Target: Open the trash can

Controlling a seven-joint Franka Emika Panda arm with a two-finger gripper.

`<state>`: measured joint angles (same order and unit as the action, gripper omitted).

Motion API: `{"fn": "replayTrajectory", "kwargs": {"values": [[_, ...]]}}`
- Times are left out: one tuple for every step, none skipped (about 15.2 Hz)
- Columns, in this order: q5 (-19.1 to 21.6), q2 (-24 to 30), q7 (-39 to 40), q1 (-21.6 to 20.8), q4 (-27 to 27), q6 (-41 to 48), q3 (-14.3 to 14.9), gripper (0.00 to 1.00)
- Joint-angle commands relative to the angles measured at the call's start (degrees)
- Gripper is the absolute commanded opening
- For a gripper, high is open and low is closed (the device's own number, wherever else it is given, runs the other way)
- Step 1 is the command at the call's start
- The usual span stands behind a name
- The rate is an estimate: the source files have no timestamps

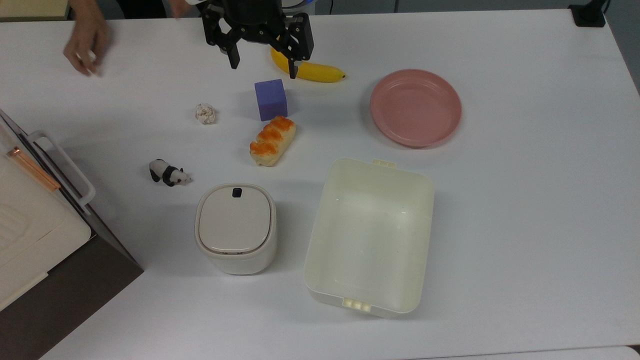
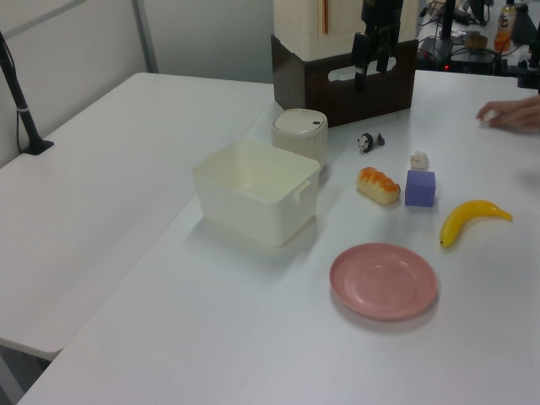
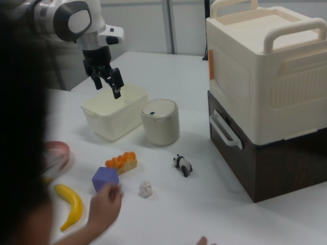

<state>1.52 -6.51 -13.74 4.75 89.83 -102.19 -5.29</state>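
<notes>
- Your gripper (image 1: 261, 66) hangs with fingers spread wide and empty above the tabletop's (image 1: 525, 200) far edge in the top view, over the banana (image 1: 307, 67).
- The trash can (image 1: 235, 227), lid closed, sits toward the near edge, just beside the lidless tub (image 1: 370, 235).
- Between them lie a purple cube (image 1: 271, 99), bread (image 1: 272, 140), a paper wad (image 1: 205, 114) and a toy panda (image 1: 169, 173).
- A person's hand (image 1: 86, 39) rests at the far left corner.

My arm (image 1: 255, 10) was cut off by the top view's upper edge; my fingers (image 1: 232, 56) hid part of the banana (image 1: 320, 72).
</notes>
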Motion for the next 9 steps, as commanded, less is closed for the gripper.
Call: {"fn": "replayTrajectory", "kwargs": {"values": [[1.38, 0.54, 2.14, 0.44, -0.26, 2.00, 0.37, 1.00], [1.38, 0.54, 1.97, 0.44, -0.26, 2.09, 0.46, 1.00], [1.38, 0.62, 2.49, 0.44, -0.26, 2.09, 0.46, 1.00], [1.38, 0.62, 2.58, 0.44, -0.18, 2.00, 0.46, 1.00], [1.38, 0.45, 2.58, 0.44, -0.26, 2.00, 0.46, 1.00], [1.38, 0.45, 2.58, 0.44, -0.26, 2.00, 0.46, 1.00], [1.38, 0.45, 2.58, 0.44, -0.26, 1.91, 0.46, 1.00], [1.38, 0.45, 2.49, 0.44, -0.26, 1.91, 0.46, 1.00], [1.38, 0.54, 2.49, 0.44, -0.26, 1.91, 0.46, 1.00]]}}
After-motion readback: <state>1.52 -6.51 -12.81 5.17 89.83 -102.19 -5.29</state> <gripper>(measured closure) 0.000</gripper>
